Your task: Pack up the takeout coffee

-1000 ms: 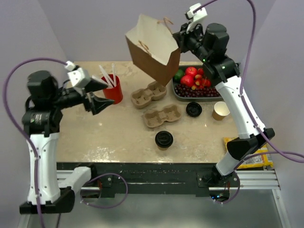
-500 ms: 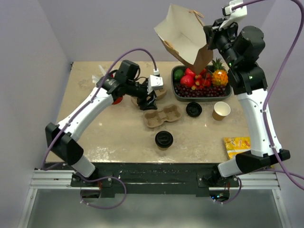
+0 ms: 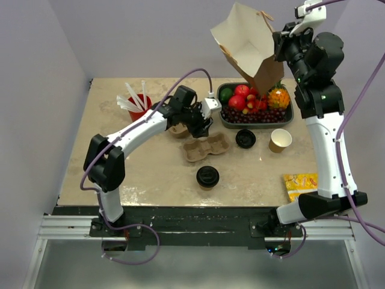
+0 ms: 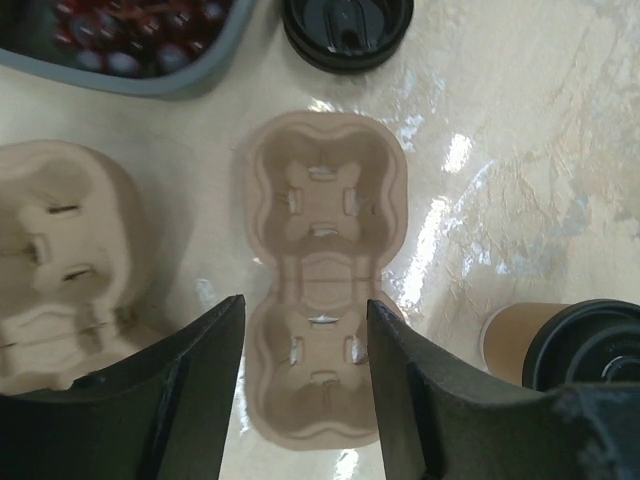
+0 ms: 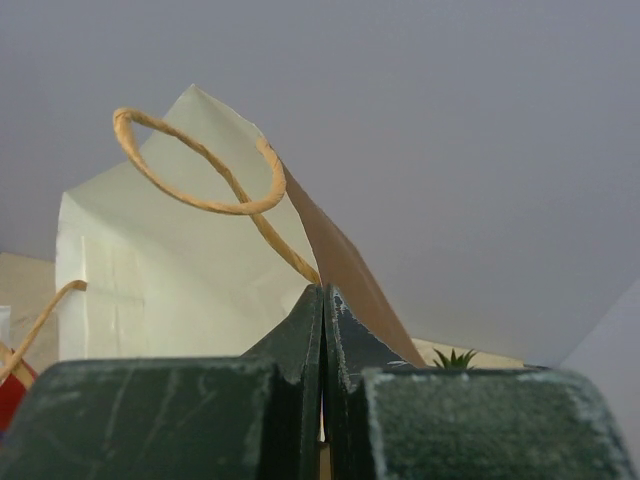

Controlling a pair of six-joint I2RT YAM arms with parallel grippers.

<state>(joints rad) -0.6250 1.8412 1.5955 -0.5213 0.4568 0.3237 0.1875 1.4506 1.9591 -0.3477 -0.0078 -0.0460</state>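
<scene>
now your left fingers (image 3: 197,124), half-open and narrowing, have swung over the tan pulp cup carrier (image 4: 322,250), your right fingers (image 5: 322,330) pinch the lifted brown paper bag (image 3: 249,45), and the black-lidded tan takeout coffee (image 3: 207,176) waits untouched on the table (image 3: 138,174) near it.

The right fingers (image 5: 292,338) (pressed tight together) pinch the edge of the paper bag (image 5: 150,280) beneath its twine handle (image 5: 230,209)

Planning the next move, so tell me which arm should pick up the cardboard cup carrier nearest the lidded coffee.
Left. The left gripper hangs open directly over that carrier, with its jaws either side of one cell. The right gripper is shut on the paper bag, which it holds up high, so it is occupied.
</scene>
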